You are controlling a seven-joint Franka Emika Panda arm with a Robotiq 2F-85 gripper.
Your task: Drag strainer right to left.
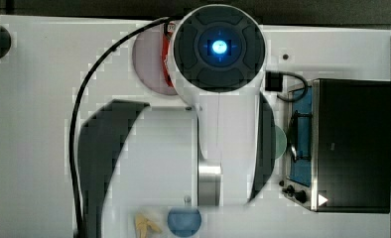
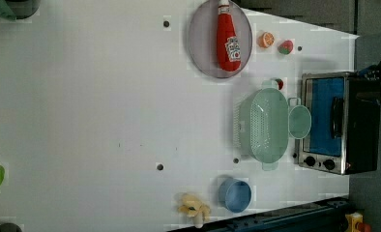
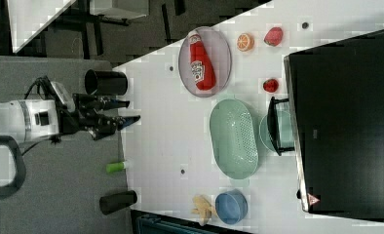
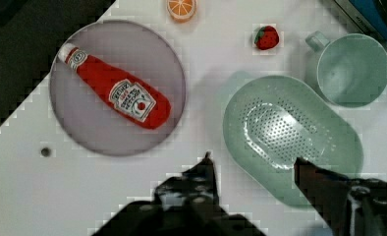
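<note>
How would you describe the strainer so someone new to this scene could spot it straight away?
Start at the toaster oven at the left view's right edge of the white table. Right in front of its glass door stands a mint-green cup, and the strainer lies beside that cup, on the side away from the oven. It is the larger, oval piece, dotted with small holes; the cup is round and plain.

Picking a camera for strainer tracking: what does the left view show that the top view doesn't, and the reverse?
Left view alone: the whole strainer, the orange slice and the whole cup.
Top view alone: the arm from above, covering the table's middle, and its black cable.
Both: the ketchup bottle on its plate, the blue bowl, the toaster oven and the white table.
</note>
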